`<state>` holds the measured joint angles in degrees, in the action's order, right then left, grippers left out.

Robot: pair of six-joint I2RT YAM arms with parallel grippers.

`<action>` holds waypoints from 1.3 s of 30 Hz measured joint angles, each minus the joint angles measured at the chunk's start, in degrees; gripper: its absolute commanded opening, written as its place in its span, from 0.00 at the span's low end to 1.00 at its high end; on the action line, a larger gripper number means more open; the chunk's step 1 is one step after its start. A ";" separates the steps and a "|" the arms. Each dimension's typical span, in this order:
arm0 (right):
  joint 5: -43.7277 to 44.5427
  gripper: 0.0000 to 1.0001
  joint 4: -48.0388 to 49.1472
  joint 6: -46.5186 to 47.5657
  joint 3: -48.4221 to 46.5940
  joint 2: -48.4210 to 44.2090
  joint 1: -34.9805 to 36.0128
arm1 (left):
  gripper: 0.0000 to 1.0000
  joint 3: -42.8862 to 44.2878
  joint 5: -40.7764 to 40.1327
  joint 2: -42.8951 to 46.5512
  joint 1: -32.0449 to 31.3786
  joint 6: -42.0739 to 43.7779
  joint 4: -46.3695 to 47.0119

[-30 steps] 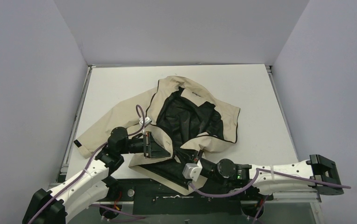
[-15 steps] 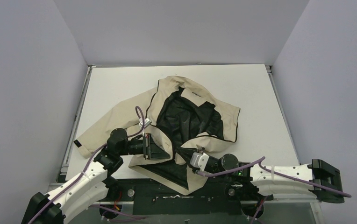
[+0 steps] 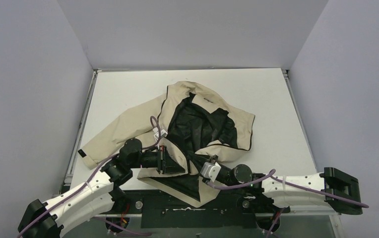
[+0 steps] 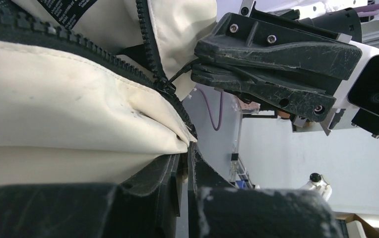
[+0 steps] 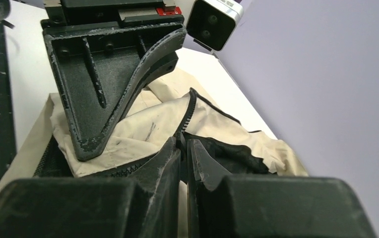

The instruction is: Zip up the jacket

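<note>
a: where's the jacket now?
b: i see it lying open on the table, lining up, hem at the near edge.
a: grippers?
b: my left gripper pinches the hem beside the zipper. my right gripper is clamped on the zipper.

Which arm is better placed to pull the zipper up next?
Right. The right fingers look shut on the zipper pull, ready to draw it along; the left fingers clamp the jacket hem, anchoring it.
</note>
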<state>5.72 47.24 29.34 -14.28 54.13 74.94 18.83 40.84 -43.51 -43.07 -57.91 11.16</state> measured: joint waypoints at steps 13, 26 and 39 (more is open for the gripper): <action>8.55 0.00 5.03 8.24 0.59 0.61 -3.72 | 0.00 2.99 -2.78 0.00 -1.57 5.07 -7.23; 23.63 0.00 6.56 12.00 -5.20 4.74 -16.37 | 0.00 8.61 -9.27 -0.83 -2.12 10.43 -19.12; 24.15 0.00 -3.87 3.52 -15.28 5.49 -37.20 | 0.00 16.41 -18.84 -6.05 8.50 16.31 -25.68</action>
<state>29.87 43.38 32.86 -29.56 59.61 37.74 35.24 22.00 -49.56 -34.57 -41.60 -14.52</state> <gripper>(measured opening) 0.065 0.042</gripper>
